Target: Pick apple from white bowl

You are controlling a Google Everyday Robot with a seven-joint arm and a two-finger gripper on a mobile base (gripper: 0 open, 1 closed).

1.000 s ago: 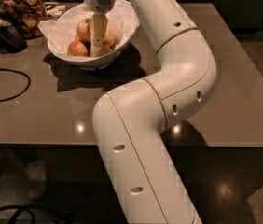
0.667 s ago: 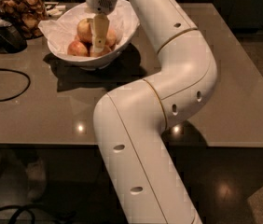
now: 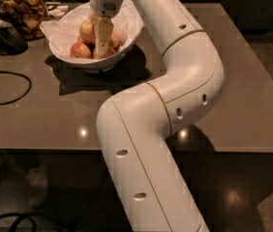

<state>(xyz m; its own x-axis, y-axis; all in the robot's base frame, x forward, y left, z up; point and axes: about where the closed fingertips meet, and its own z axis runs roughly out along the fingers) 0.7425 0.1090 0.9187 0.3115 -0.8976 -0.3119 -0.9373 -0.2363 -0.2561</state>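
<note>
Pincer (image 3: pixel 100 50) in white bowl (image 3: pixel 95 65), seemingly beside apple (image 3: pixel 87 31)

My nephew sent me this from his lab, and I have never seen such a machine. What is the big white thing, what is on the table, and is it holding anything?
The big white jointed arm is the robot's only arm. The one camera looks down along it onto the table; where that camera is mounted does not show. At the arm's far end is its gripper, the part that grasps. It is down inside a wide glossy white bowl lined with crumpled white paper. Red-and-yellow apples lie in the bowl. Whether the gripper already holds one cannot be told. The bowl stands on a grey-brown table, along with a glass jar of brown snacks and a black cable.
</note>
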